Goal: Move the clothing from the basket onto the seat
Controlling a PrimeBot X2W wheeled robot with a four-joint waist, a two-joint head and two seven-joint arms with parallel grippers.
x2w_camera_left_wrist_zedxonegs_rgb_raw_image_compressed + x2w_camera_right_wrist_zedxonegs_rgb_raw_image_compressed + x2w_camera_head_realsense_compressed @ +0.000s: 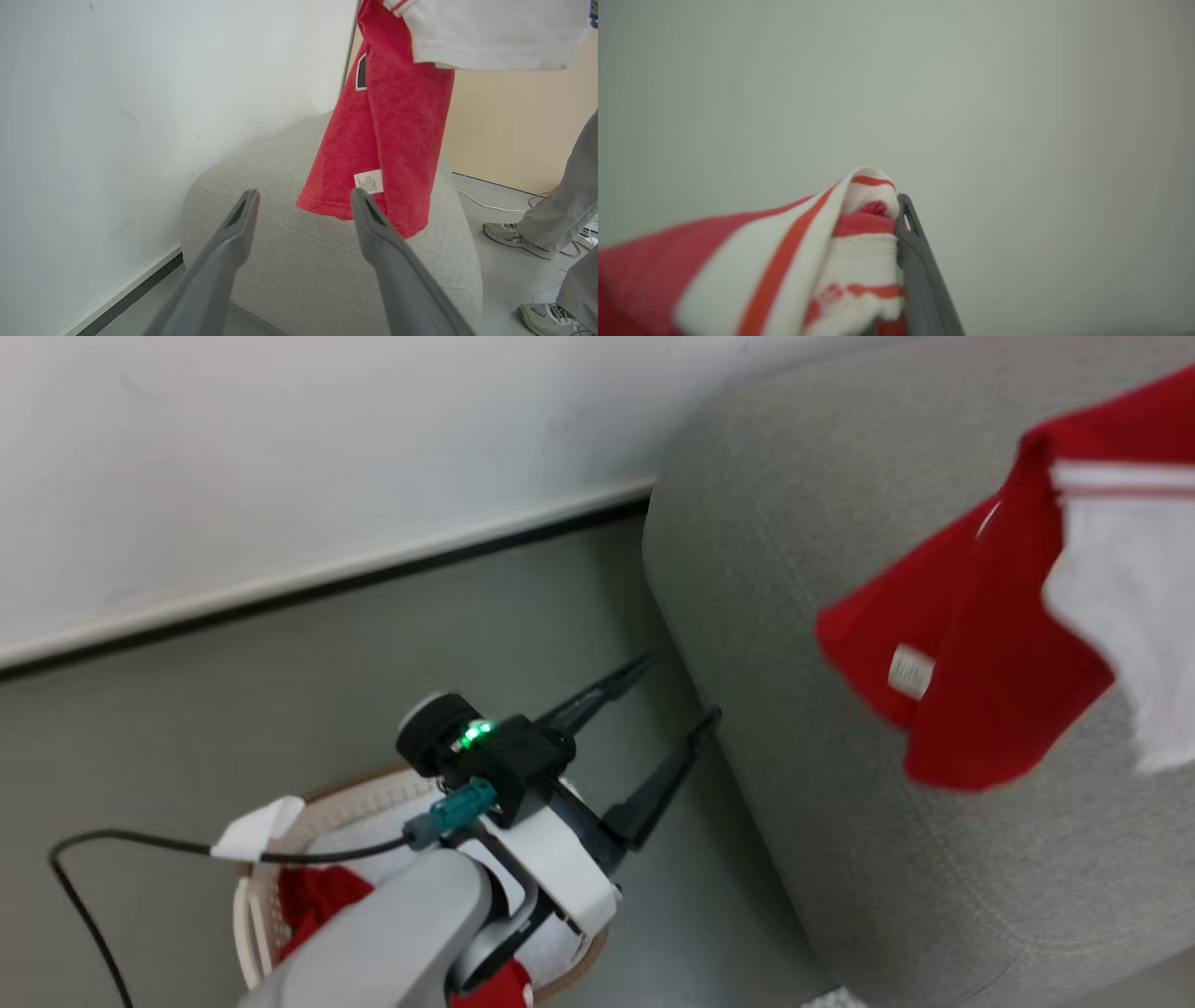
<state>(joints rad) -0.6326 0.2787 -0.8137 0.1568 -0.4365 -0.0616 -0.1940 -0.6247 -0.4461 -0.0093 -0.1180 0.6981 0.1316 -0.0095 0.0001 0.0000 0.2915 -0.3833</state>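
- In the head view the left end effector sits at lower centre, its two dark fingers spread wide with nothing between them, pointing toward the sofa that takes up the right side of the frame.
- Below that arm, at the lower left, the basket stands on the grey floor. More red fabric lies inside it, partly hidden by the pale forearm. A black cable runs off toward the left edge.
- A red garment with a white panel hangs in the air at the upper right of the head view, over the sofa. A small white label shows on it. What holds it lies beyond the frame edge.
- The right wrist view supplies that grip: the right end effector is closed on a bunched white cuff with red stripes. One dark finger is visible, and the other is covered by cloth.
- The left wrist view looks between the open fingers and shows the garment's lower hem hanging close above the sofa top; whether they touch cannot be told.
- That view also shows a person's grey trouser legs and shoes at the right edge, standing on the floor beside the sofa.
- A white wall fills the upper left of the head view.
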